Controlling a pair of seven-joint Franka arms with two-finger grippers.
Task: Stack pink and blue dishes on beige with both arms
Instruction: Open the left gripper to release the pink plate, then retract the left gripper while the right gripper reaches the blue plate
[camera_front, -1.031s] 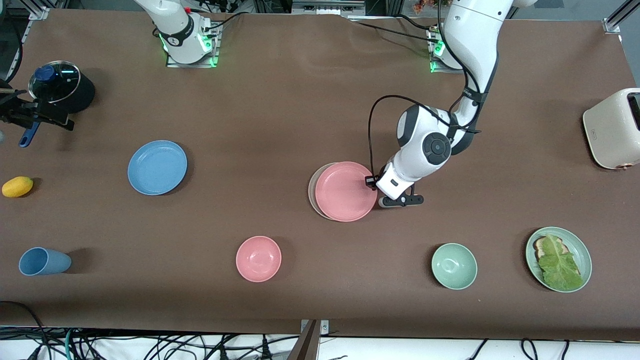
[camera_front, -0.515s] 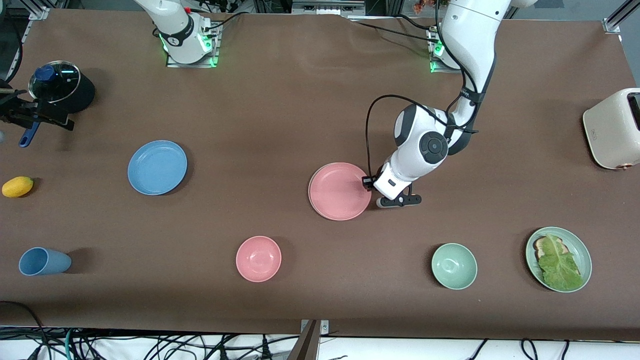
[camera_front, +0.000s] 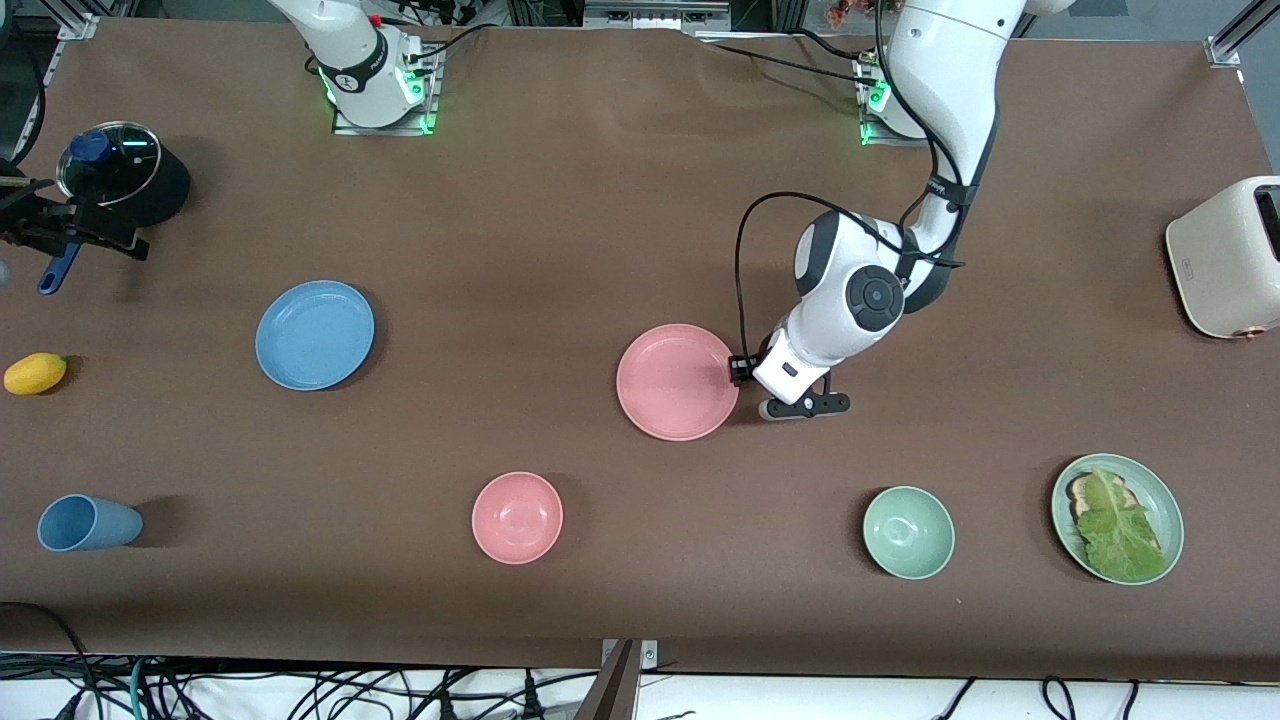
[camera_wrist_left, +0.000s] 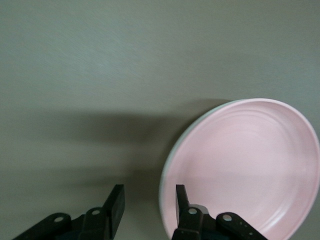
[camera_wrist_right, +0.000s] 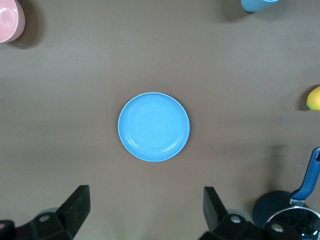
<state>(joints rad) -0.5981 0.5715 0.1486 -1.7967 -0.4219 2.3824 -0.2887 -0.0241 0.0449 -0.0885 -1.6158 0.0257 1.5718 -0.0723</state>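
Observation:
The pink plate (camera_front: 677, 381) lies flat at the table's middle on the beige plate, of which only a thin pale edge (camera_wrist_left: 168, 159) shows in the left wrist view. My left gripper (camera_front: 742, 372) is low at the pink plate's rim (camera_wrist_left: 165, 200), on the side toward the left arm's end. It is open, with one finger (camera_wrist_left: 181, 199) over the plate and the other over bare table. The blue plate (camera_front: 314, 334) rests alone toward the right arm's end. High over it hangs my right gripper (camera_wrist_right: 145, 195), wide open and empty, seen at the left edge of the front view.
Nearer the front camera are a blue cup (camera_front: 85, 522), a pink bowl (camera_front: 517, 517), a green bowl (camera_front: 908, 532) and a green plate with lettuce (camera_front: 1117, 518). A toaster (camera_front: 1228, 257) stands at the left arm's end. A lidded pot (camera_front: 123, 172) and a yellow fruit (camera_front: 35, 373) are at the right arm's end.
The pink plate slid from its offset spot to sit squarely over the beige plate, now covering it. The left hand drew back slightly from the plate. The blue plate has not moved.

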